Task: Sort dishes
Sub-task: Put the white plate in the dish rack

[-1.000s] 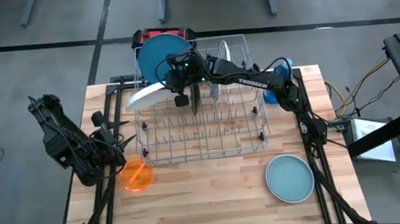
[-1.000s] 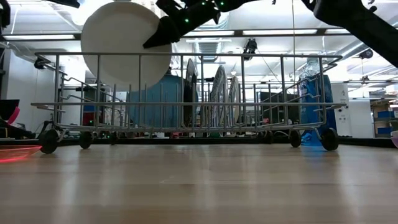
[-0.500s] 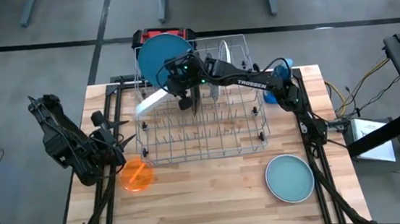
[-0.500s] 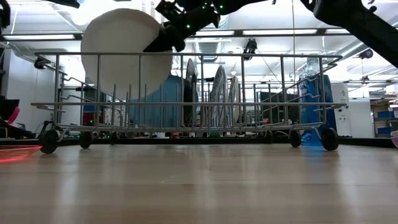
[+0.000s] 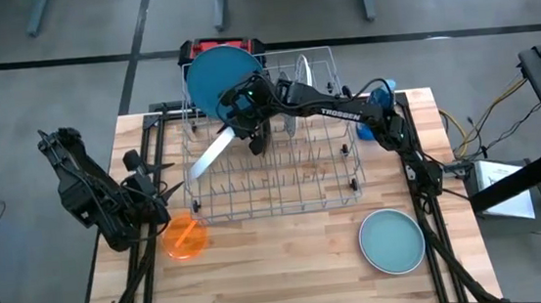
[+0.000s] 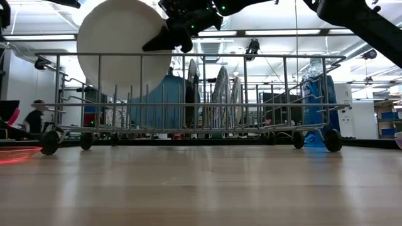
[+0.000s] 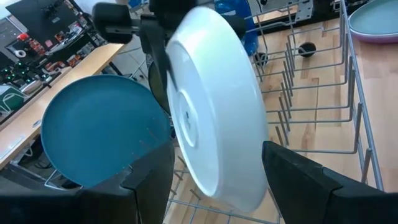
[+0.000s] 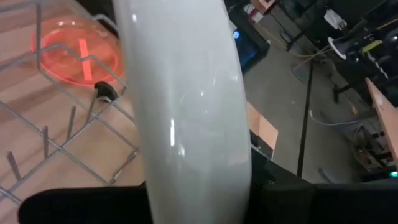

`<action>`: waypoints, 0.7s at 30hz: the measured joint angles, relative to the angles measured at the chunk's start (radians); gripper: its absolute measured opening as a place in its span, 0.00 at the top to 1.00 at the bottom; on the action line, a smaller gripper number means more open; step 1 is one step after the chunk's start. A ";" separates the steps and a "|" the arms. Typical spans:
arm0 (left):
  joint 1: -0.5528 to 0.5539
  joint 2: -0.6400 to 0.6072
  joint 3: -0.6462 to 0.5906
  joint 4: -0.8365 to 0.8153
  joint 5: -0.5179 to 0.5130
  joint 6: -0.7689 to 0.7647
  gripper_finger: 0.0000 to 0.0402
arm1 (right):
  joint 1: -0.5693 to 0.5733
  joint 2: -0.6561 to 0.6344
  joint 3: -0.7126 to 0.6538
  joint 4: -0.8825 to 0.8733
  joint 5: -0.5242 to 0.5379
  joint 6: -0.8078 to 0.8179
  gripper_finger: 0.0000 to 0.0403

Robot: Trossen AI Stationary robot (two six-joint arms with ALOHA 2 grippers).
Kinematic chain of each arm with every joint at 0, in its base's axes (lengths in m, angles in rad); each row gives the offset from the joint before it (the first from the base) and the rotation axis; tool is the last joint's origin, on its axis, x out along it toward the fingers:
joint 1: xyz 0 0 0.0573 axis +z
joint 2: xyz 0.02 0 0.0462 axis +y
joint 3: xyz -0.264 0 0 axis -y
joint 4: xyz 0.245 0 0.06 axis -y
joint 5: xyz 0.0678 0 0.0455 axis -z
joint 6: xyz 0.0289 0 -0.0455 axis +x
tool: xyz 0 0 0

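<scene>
My right gripper (image 5: 244,126) is shut on a white plate (image 5: 210,153) over the left half of the wire rack (image 5: 274,186). The plate stands almost on edge, and in the low view the white plate (image 6: 122,50) dips partly below the rack's top rail. A large blue plate (image 5: 220,75) leans in the rack's far left corner. Dark and white plates (image 5: 287,119) stand upright in the tines. A small orange plate (image 5: 185,235) and a teal-green plate (image 5: 392,239) lie flat on the table. My left gripper (image 5: 161,195) waits open beside the orange plate. My right gripper pinches the white plate's rim (image 8: 186,180) between its two fingers, at the rim's far right part (image 6: 164,39). The fingers (image 6: 179,34) come from the table's right, slanting down. The plate is lifted clear, nearly upright, hanging down and to the left of the hold.
A blue bottle (image 5: 380,93) stands off the rack's far right corner. A red object (image 5: 207,47) sits behind the blue plate. The rack's upright tines (image 7: 292,118) fill its floor. Bare wood (image 5: 281,268) lies along the near edge between the orange and teal-green plates. A person (image 6: 34,116) shows far back.
My right gripper has turned at the wrist over the rack's left half. The white plate has turned while staying steeply on edge, its free end swinging down toward the near left of the rack. The left arm has kept still.
</scene>
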 joint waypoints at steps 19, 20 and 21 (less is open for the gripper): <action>0.000 -0.001 -0.001 -0.004 0.002 -0.003 0.42 | 0.002 -0.010 0.051 -0.033 -0.131 -0.053 0.88; 0.000 0.000 -0.001 -0.004 0.002 -0.003 0.42 | 0.001 -0.010 0.047 -0.034 -0.138 -0.052 0.88; 0.000 0.000 -0.001 -0.004 0.002 -0.003 0.42 | 0.000 -0.010 0.045 -0.034 -0.140 -0.052 0.88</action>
